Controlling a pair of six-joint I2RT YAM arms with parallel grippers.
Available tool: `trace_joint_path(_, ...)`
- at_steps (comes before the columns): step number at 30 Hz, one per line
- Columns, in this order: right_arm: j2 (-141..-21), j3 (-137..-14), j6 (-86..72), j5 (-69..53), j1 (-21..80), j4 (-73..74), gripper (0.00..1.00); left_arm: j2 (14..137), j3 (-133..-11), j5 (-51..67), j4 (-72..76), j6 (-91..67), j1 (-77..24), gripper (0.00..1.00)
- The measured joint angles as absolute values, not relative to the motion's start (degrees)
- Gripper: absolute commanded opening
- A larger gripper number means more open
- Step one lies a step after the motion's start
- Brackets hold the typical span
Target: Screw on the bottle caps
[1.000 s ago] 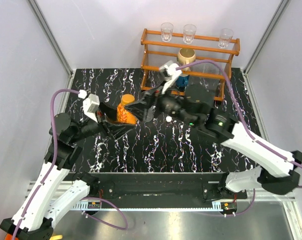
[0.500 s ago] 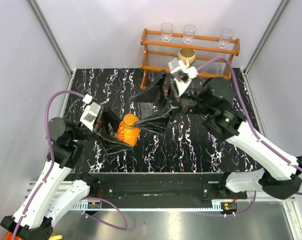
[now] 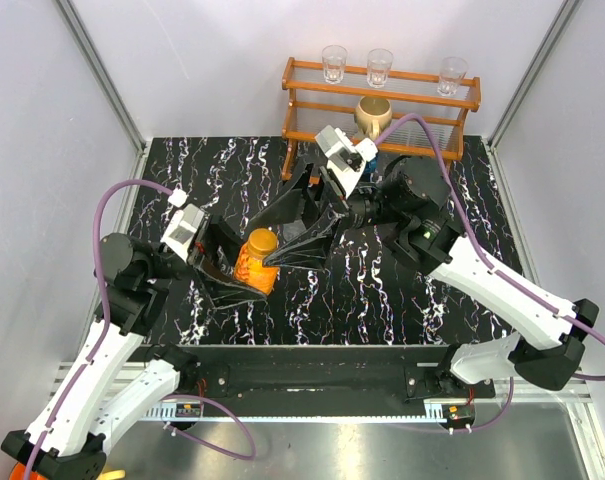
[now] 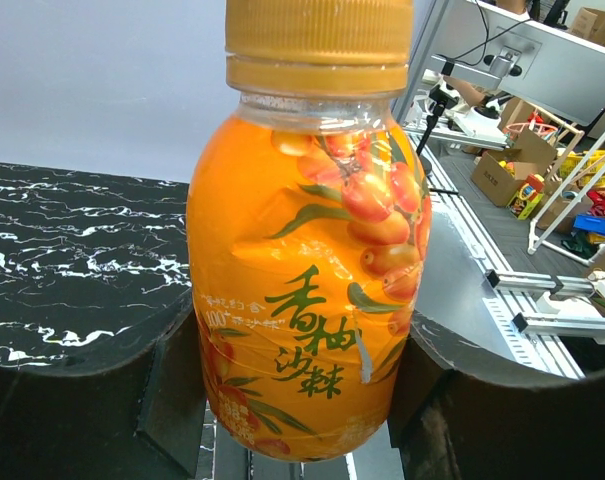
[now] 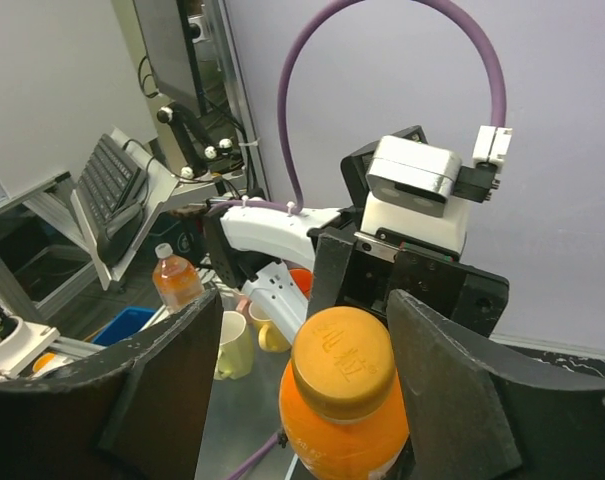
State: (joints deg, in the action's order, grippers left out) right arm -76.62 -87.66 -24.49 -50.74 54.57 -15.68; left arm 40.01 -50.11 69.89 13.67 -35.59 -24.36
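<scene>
Clamping the orange bottle (image 4: 307, 280) over the left of the table (image 3: 382, 290), the left gripper (image 4: 302, 400) steadies it while the right gripper (image 5: 307, 390) sets its jaws apart around the orange cap (image 5: 344, 362), which wants a centred, square squeeze before twisting.

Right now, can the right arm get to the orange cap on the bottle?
Probably yes: the right gripper straddles the orange cap with nothing between, while the left gripper holds the orange bottle.

The left end effector (image 4: 302, 400) is clamped tight, while the right end effector (image 5: 304, 320) faces it, jaws parted.
</scene>
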Motion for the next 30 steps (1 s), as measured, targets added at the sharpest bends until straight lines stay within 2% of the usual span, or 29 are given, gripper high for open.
trace_joint_path(7,-77.1,-86.9,-26.7,-51.8,54.5,-18.2,0.83,40.2,-50.1,69.6,13.2,-35.0,-24.3,0.46)
trace_joint_path(15,-78.3,-86.9,-27.3,-51.7,54.5,-18.6,0.84,40.2,-50.1,69.6,13.2,-34.9,-24.3,0.46)
trace_joint_path(18,-78.6,-86.9,-27.3,-51.7,54.5,-18.6,0.78,40.2,-50.1,69.6,13.2,-34.9,-24.3,0.46)
trace_joint_path(22,-78.6,-86.8,-27.4,-51.7,54.5,-18.7,0.63,40.2,-50.1,69.2,13.2,-34.7,-24.3,0.46)
trace_joint_path(27,-78.6,-86.5,-27.3,-51.2,54.2,-18.6,0.58,40.2,-50.1,68.8,13.1,-34.5,-24.5,0.45)
trace_joint_path(30,-78.6,-86.4,-27.3,-50.5,54.2,-18.6,0.51,40.2,-50.1,68.5,13.0,-34.4,-24.4,0.45)
